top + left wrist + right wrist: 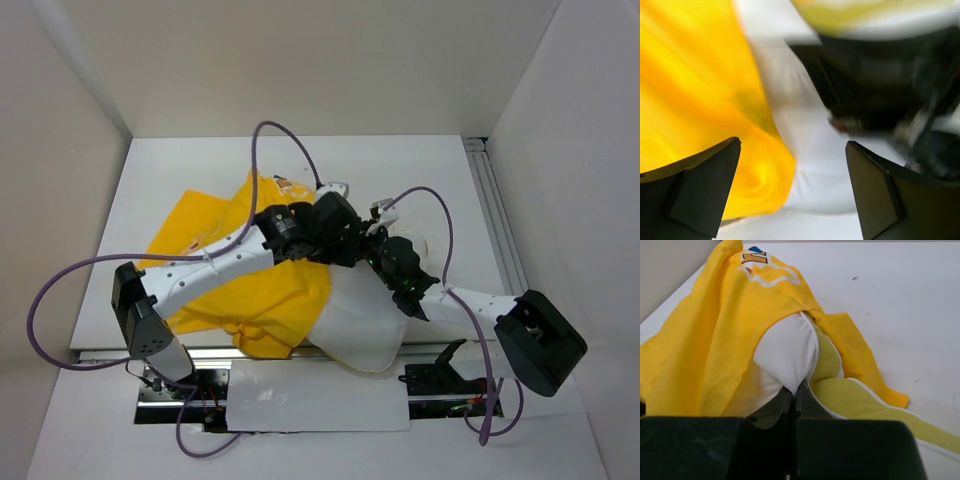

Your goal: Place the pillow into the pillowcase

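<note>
From above we see a white table boxed in by plain pale walls, with a metal rail running along its right side. The pillowcase lies rumpled on the left-middle of the table. The pillow juts out of its right side toward the near edge, with its far end under the yellow cloth. The left arm and right arm meet over that join.

The left wrist view is blurred. The left gripper has its fingers spread wide with nothing between them. Below it we see white pillow cloth, yellow pillowcase to the left and the other arm's dark bulk at upper right.

In the right wrist view, the right gripper has its fingers pressed together, nipping the pillow's edge beside its yellow mesh strip. The pillowcase drapes over the pillow's top and left side. Beyond it the bare table carries a few dark specks, and a pale wall shows at upper left.
</note>
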Controlling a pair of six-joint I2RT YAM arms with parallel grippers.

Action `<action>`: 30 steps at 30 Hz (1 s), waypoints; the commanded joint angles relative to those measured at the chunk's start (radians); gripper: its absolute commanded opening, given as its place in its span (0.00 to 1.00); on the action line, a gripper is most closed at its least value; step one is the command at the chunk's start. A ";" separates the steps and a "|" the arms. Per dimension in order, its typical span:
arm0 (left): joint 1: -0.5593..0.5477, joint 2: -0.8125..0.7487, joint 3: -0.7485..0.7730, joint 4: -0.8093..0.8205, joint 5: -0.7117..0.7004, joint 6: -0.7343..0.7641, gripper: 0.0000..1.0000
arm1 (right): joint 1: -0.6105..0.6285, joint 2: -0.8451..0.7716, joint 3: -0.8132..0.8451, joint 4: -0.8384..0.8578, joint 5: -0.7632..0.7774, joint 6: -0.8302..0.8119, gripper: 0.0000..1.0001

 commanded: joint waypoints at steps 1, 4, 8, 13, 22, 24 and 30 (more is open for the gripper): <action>0.085 -0.011 0.127 -0.094 -0.112 0.018 1.00 | -0.006 -0.067 0.019 0.080 -0.029 -0.037 0.00; 0.194 0.004 0.201 -0.070 -0.077 0.092 1.00 | -0.006 -0.090 -0.003 0.108 -0.073 -0.071 0.00; 0.318 0.098 0.332 -0.069 -0.018 0.207 1.00 | -0.006 -0.128 -0.024 0.147 -0.142 -0.132 0.00; 0.372 0.288 0.536 -0.069 0.089 0.404 1.00 | 0.003 -0.174 -0.043 0.142 -0.273 -0.215 0.00; 0.363 0.415 0.634 -0.060 0.201 0.652 1.00 | 0.066 -0.203 -0.012 0.059 -0.287 -0.296 0.00; 0.363 0.406 0.606 -0.060 0.222 0.678 1.00 | 0.066 -0.212 -0.012 0.050 -0.268 -0.296 0.00; 0.363 0.320 0.431 0.005 0.359 0.680 0.95 | 0.066 -0.212 -0.003 0.040 -0.248 -0.315 0.00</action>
